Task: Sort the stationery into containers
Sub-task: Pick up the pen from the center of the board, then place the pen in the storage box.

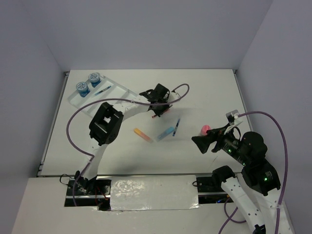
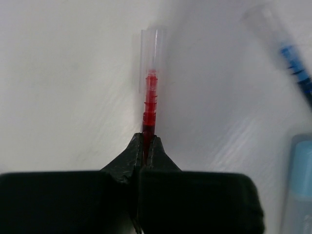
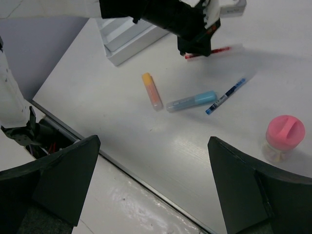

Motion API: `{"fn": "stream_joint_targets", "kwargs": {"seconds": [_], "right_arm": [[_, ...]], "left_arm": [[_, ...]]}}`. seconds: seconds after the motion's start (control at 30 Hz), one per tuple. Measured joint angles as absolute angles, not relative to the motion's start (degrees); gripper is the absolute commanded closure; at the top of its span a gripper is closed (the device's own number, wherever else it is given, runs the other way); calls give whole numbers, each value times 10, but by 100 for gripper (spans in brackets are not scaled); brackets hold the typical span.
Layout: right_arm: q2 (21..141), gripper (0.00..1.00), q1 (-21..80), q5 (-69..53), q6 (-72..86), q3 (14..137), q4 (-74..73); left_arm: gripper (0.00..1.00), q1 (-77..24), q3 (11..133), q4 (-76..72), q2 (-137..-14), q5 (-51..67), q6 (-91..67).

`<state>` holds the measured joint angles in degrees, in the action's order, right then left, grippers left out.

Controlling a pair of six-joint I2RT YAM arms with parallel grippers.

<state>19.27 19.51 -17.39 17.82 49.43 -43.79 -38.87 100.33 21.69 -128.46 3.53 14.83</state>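
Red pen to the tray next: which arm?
Left. The left claw is shut on the red pen, and the tray lies on its side. The right claw is open, near the pink-capped glue stick.

Black-jointed white arms (image 1: 105, 124) carry looping purple cables (image 1: 263, 113).

No legible text, brand, number or sign found in any view.

- Red pen (image 2: 150, 100), centre of the table: short dark ridges on the barrel, no lettering.
- Blue pen (image 3: 225, 95), to its right: dark bands only, nothing readable.
- Two patterned rolls (image 1: 83, 88) (image 1: 94, 78), far left: blue-white print too small to resolve.
- Glue stick (image 3: 285, 131), right side: pink cap with a raised ridge, no marking legible.
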Motion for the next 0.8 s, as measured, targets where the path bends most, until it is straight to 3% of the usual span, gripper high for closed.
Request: {"fn": "stream_joint_targets", "kwargs": {"seconds": [0.47,0.8], "right_arm": [[174,0,195,-176,168,491,-437],[167,0,195,-197,166,490,-437]], "left_arm": [[100,-64,926,100,-1122,50,112],[100,-4,862,80,-1122,17,103]]}}
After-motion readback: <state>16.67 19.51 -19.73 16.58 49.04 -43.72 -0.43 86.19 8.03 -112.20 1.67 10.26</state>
